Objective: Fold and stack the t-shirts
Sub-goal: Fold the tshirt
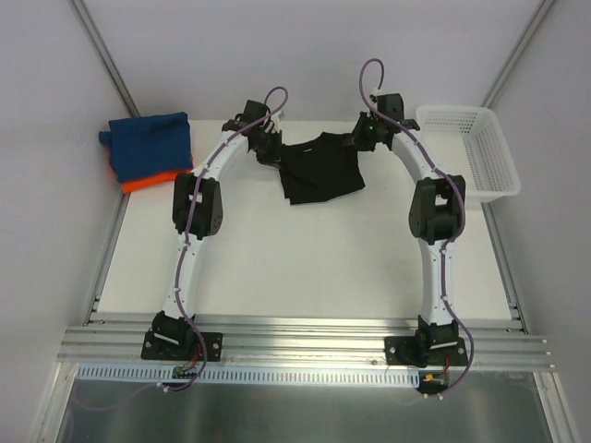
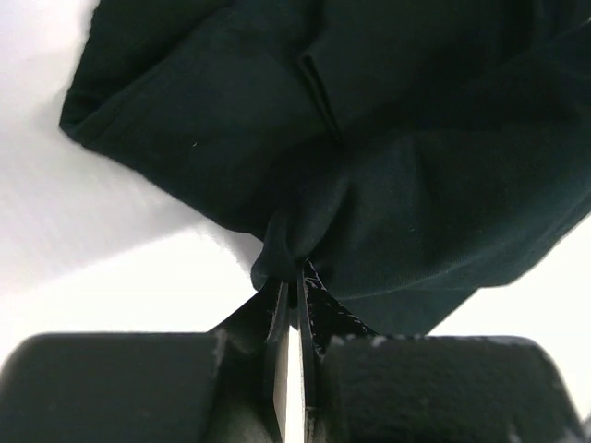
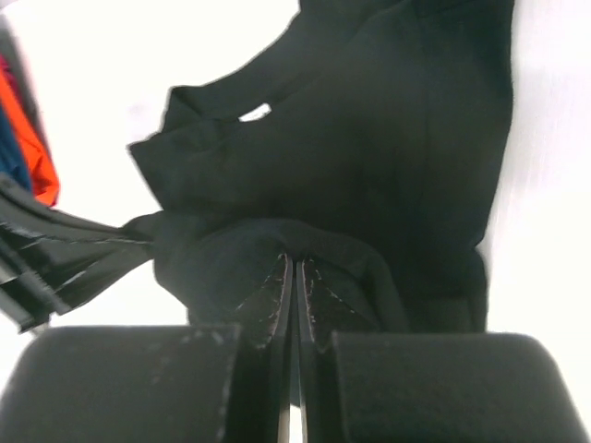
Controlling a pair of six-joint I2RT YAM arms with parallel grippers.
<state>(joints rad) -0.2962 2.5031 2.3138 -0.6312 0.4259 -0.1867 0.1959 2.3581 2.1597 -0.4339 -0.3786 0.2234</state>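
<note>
The black t-shirt [image 1: 319,171] hangs bunched between both grippers at the far middle of the table. My left gripper [image 1: 271,148] is shut on its left edge; in the left wrist view the cloth [image 2: 369,157] is pinched at the fingertips [image 2: 294,272]. My right gripper [image 1: 360,138] is shut on its right edge; in the right wrist view the cloth [image 3: 369,157] bunches over the closed fingertips [image 3: 294,263]. The blue t-shirt [image 1: 150,143] lies folded on the orange t-shirt [image 1: 148,182] at the far left.
A white mesh basket [image 1: 471,148] stands at the far right. Table rails run along the left and right edges and the near edge [image 1: 305,337]. The orange and blue stack shows at the left edge of the right wrist view [image 3: 23,138].
</note>
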